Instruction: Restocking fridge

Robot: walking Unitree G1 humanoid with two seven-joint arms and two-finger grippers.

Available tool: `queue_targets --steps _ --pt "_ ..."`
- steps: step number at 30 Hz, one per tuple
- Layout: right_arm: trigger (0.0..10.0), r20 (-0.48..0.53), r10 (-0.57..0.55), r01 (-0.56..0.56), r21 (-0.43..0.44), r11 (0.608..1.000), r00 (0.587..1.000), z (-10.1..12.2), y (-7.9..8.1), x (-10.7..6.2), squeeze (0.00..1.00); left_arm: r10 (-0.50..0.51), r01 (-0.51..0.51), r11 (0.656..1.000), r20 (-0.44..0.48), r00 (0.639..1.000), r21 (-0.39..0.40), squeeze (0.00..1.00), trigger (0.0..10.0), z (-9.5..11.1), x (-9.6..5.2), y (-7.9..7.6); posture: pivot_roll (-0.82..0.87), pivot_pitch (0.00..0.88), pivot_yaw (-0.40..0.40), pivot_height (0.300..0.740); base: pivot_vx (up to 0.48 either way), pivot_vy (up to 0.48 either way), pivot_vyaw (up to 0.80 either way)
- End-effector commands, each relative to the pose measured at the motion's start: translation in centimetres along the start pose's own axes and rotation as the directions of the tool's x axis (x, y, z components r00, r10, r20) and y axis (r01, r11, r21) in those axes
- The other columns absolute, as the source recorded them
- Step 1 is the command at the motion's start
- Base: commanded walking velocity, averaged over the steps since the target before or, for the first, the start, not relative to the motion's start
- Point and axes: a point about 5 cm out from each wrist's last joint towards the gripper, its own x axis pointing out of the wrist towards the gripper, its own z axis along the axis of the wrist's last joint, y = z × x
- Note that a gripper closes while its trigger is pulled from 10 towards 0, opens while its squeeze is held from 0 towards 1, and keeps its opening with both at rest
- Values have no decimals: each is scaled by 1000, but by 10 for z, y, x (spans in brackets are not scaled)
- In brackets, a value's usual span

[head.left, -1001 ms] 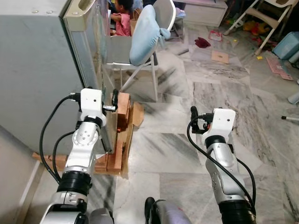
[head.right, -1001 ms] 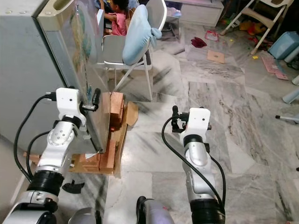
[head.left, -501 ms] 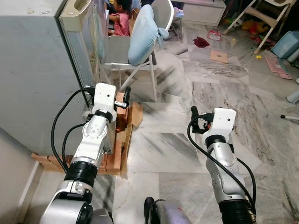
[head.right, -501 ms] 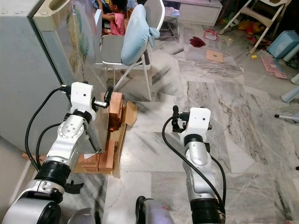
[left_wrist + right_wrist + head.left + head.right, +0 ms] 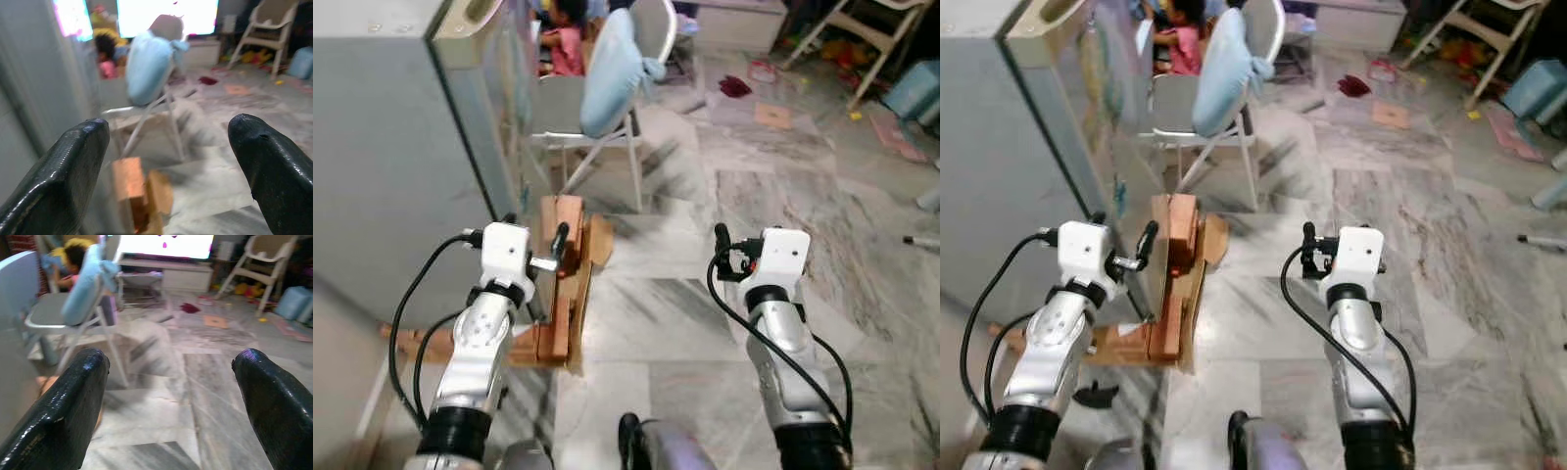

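Fridge (image 5: 391, 166) is standing at the robot's left on a stack of wooden blocks (image 5: 558, 294), with the left claw (image 5: 558, 245), fingers spread and holding nothing, hovering just beside its front lower edge above those blocks. Right claw (image 5: 720, 257) is hanging well apart over the marble floor (image 5: 705, 323), also spread and empty. Reaching in now risks knocking the blocks or scraping the fridge's side, since the head views are blurring.
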Motion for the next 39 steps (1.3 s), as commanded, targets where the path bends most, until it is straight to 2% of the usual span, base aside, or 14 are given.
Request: queue_targets --steps 1,5,7,8,11,18,22,23,26,29,34,35,37,39 --pt "10000 -3 -16 16 -8 1000 1000 1 -5 0 0 -31 31 999 25 999 -12 0 10000 7 -2 -7 2 112 -70 740 405 0 -450" --pt "10000 -3 -20 20 -10 1000 1000 1 -8 -2 0 -53 54 998 21 998 -15 0 10000 7 -18 -14 1 111 -69 740 405 0 0" --pt "10000 -3 -21 21 -11 1000 1000 1 -8 -2 0 -56 56 998 19 998 -15 0 10000 6 -21 -15 1 111 -69 740 405 0 0" --pt "10000 -6 -27 27 -17 1000 1000 0 -10 -4 0 -52 52 999 7 999 -13 0 10000 6 -27 -13 0 111 -67 740 405 0 0" --pt "10000 -9 -31 31 -18 999 999 -1 -12 -5 0 -25 25 1000 -3 1000 -13 0 10000 7 -32 -7 -2 112 -67 740 388 0 0" --pt "10000 -12 -35 35 -20 999 999 -1 -12 -5 0 16 -16 1000 -5 1000 0 0 10000 11 -38 3 9 113 -66 740 311 0 0" --pt "10000 -17 -33 32 -22 999 999 -3 -12 -6 0 77 -77 997 -22 997 15 0 10000 11 -43 11 17 118 -66 740 69 0 0" --pt "10000 -21 -33 32 -23 999 999 -3 -12 -6 0 156 -155 988 -42 987 22 0 10000 9 -47 19 18 120 -66 740 0 0 0" --pt "10000 -23 -34 34 -23 999 999 -3 -12 -7 0 269 -267 963 -52 962 29 0 10000 6 -49 34 15 122 -68 740 0 0 0" --pt "10000 -27 -34 34 -22 999 999 -4 -12 -8 0 311 -310 950 -59 948 25 0 10000 6 -50 40 12 123 -68 740 0 0 0" --pt "10000 -35 -35 34 -22 999 999 -5 -13 -8 0 255 -257 966 -77 964 -17 0 10000 5 -52 39 16 127 -68 740 0 0 0" --pt "10000 -40 -32 32 -23 999 999 -6 -13 -9 0 185 -190 981 -102 977 -46 0 10000 2 -55 32 19 129 -68 740 0 0 0" --pt "10000 -43 -30 29 -24 999 999 -6 -13 -9 0 118 -127 990 -121 986 -68 0 10000 -1 -58 26 19 129 -68 740 0 0 0" --pt "10000 -48 -28 27 -24 999 998 -7 -12 -9 0 94 -100 994 -136 986 -35 0 10000 -5 -65 25 21 132 -68 740 0 0 0"
